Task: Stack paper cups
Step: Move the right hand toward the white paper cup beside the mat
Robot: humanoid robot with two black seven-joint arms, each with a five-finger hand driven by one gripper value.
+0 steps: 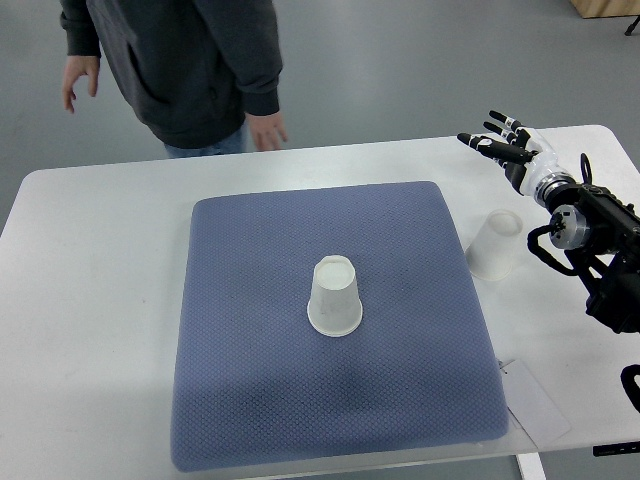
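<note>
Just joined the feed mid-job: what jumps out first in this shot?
An upside-down paper cup stands in the middle of the blue mat. A second cup sits off the mat on the white table, right beside the right hand, whose fingers are spread and empty. A person stands at the far edge.

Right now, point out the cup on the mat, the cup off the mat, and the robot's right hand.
Cup on the mat (335, 297), top view, its side wall.
Cup off the mat (495, 246), top view, its side wall.
Right hand (510, 145), top view, middle of the hand, fingers spread.
</note>
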